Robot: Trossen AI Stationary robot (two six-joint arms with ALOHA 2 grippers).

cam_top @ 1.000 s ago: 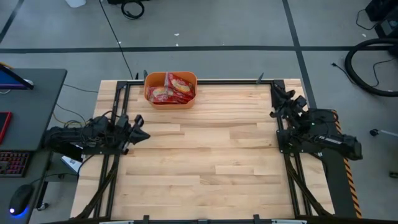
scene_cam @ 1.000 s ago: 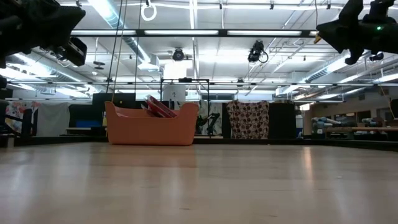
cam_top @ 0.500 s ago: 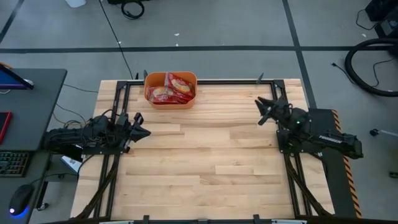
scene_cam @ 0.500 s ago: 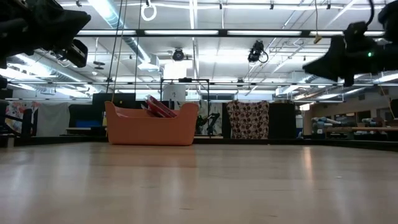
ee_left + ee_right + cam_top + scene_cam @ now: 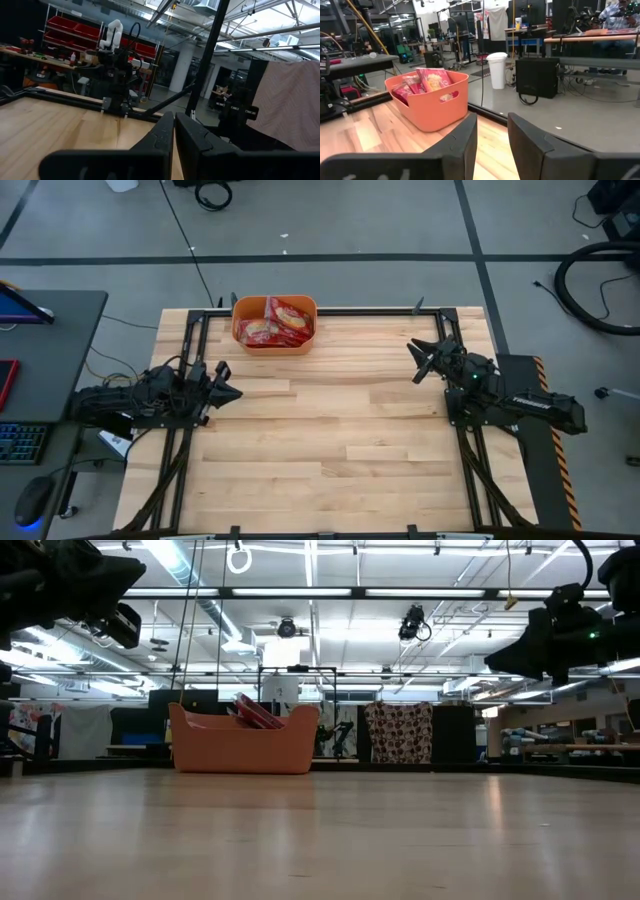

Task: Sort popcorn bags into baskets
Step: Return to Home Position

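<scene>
no bags lie loose on the table [image 5: 330,430], so the sorting looks done to me; the orange basket [image 5: 240,330], upper centre-left of the high view, holds the popcorn bags [image 5: 285,318]; my left pincer [image 5: 228,392] hangs closed at middle left; my right pincer [image 5: 415,362], fingers parted, at middle right

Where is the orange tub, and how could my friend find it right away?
Start at the big wooden table and look along its far edge, toward the left arm's side. The orange tub sits there with red popcorn bags piled inside. It is the only bright orange thing on the table, with rounded corners and raised walls.
</scene>
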